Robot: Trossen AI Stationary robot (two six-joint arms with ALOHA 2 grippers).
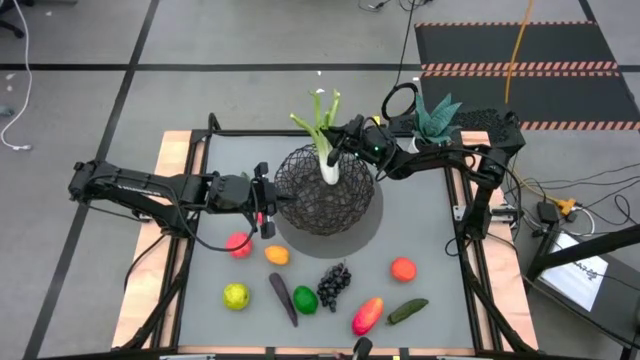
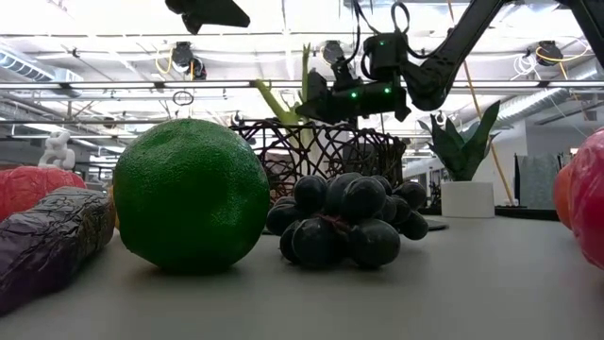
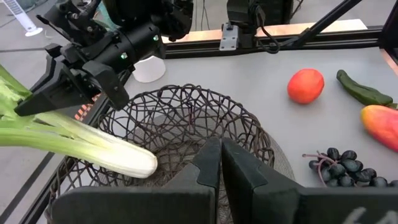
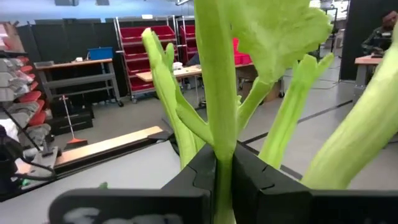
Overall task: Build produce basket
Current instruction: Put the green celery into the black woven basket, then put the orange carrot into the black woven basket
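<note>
The black wire basket stands on the table's middle; it also shows in the left wrist view and the low view. My left gripper is above the basket's left rim, fingers together. My right gripper is above the basket's far side, shut on the leek. The leek's white end is down inside the basket and its green leaves point up. The other produce lies on the table near the front edge. My left gripper is shut on nothing above the basket's left rim, coming level from the table's left side. Its fingers have no wire between them. The basket stands on the table. My right gripper pinches the leek's green stalk between its two fingers, about mid-length. The fingers lie across the stalk. The leek slants, white end low in the basket; whether that end touches the wire I cannot tell.
On the table's near half lie a red fruit, an orange fruit, a yellow-green fruit, an eggplant, a green fruit, grapes, a red-orange fruit, a cucumber and an orange-red fruit. A potted plant stands far right.
</note>
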